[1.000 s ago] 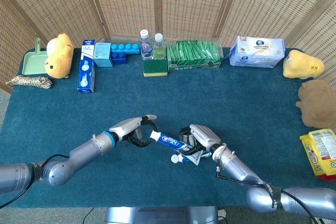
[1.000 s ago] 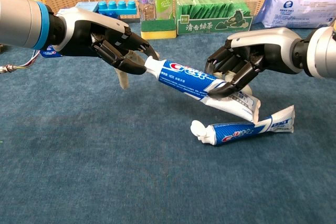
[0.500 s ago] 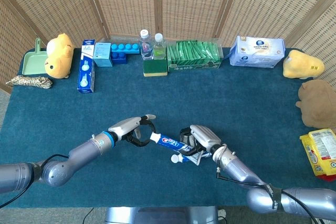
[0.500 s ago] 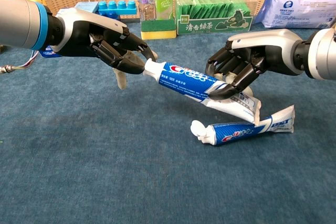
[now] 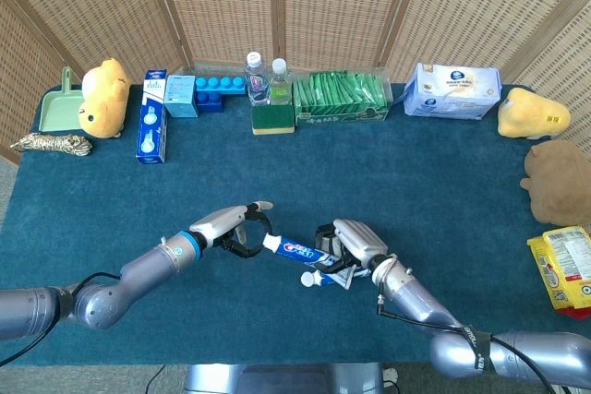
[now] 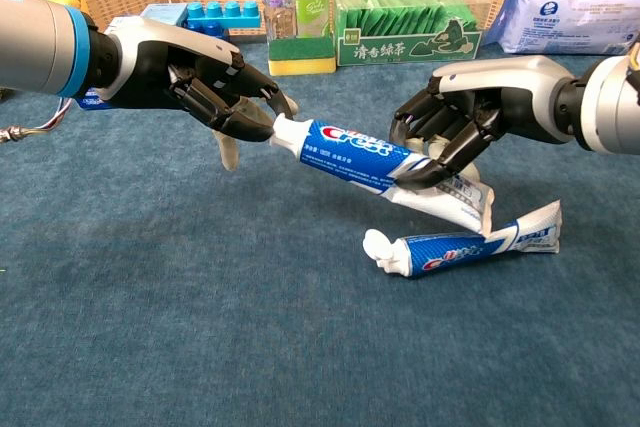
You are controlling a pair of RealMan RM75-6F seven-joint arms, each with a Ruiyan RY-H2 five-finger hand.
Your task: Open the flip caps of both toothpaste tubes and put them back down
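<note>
Above the blue table cloth (image 6: 150, 347), near the front middle, one toothpaste tube (image 6: 350, 152) is held off the surface. Its crimped tail is gripped by the curled fingers of the right hand (image 6: 465, 127), and its white cap (image 6: 287, 131) is pinched by the fingertips of the left hand (image 6: 215, 87). Whether that cap has been flipped cannot be told. The second tube (image 6: 465, 247) is lying on the cloth just below, its cap flipped open, so only part of the task is judged undone. The held tube's long axis is slanted, cap end up toward the robot's left.
</note>
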